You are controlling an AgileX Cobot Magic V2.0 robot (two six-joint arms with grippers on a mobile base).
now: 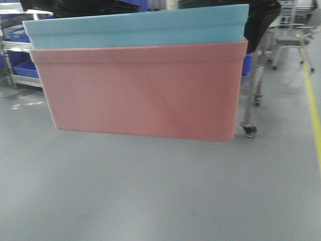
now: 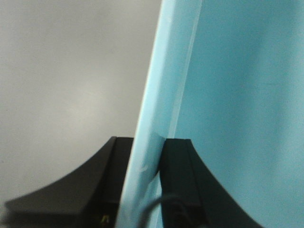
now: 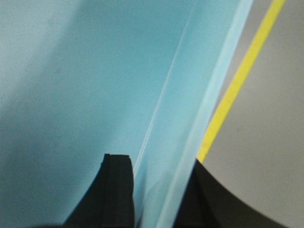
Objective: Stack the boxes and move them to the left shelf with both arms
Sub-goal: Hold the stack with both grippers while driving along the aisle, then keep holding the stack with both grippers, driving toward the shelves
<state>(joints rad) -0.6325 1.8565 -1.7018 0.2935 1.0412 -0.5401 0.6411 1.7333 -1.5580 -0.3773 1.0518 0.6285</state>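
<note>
2 boxes ride as 1 load: the blue box [image 1: 135, 27] sits nested in the pink box [image 1: 140, 90], only its rolled rim band showing above the pink rim, and the pair hangs in the air above the grey floor [image 1: 150, 201], tilted slightly so the right end is higher. Both look like thin, smooth, empty plastic, so I'd judge them light but slippery and a bit springy in the wall. The rim is the stiffest place to pinch, 1 hold at each short end. That is how they are held. The left gripper [image 2: 147, 142] is closed to a narrow gap with 1 black finger on each face of the blue wall, and the right gripper [image 3: 159, 164] pinches the far end wall the same way. Neither wrist view shows any pink in the grip, so the pink box may be hanging on the nest fit alone and could slide off if jolted. Dark blue bins [image 1: 25, 68] sit on a rack behind at left, a caster leg [image 1: 249, 129] stands at right, and a yellow line [image 3: 242, 71] runs along the floor. I can't pick out the roller shelf.
</note>
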